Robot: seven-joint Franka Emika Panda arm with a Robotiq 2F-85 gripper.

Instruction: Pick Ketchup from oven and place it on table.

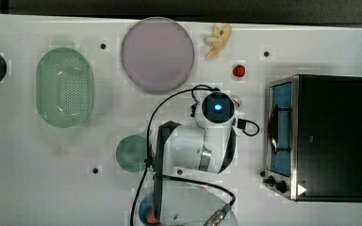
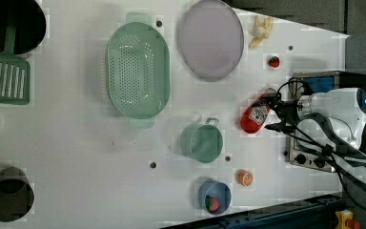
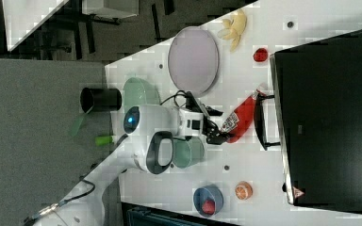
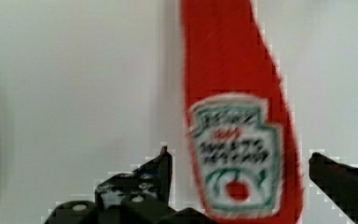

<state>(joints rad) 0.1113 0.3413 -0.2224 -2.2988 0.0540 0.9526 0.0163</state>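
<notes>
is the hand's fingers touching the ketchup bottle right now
Apart. In the wrist view the hand is open, and white table shows between each finger and the ketchup bottle lying between them.

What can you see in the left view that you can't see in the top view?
Left view alone: the Ketchup lying on the white table in front of the oven, a green spatula, an orange half and a black pot.

Top view alone: the oven's whole black top and its blue glass door from above, with the arm's white wrist covering the spot where the bottle lies.

Both: the green colander, purple plate, green cup, bananas and strawberry.
</notes>
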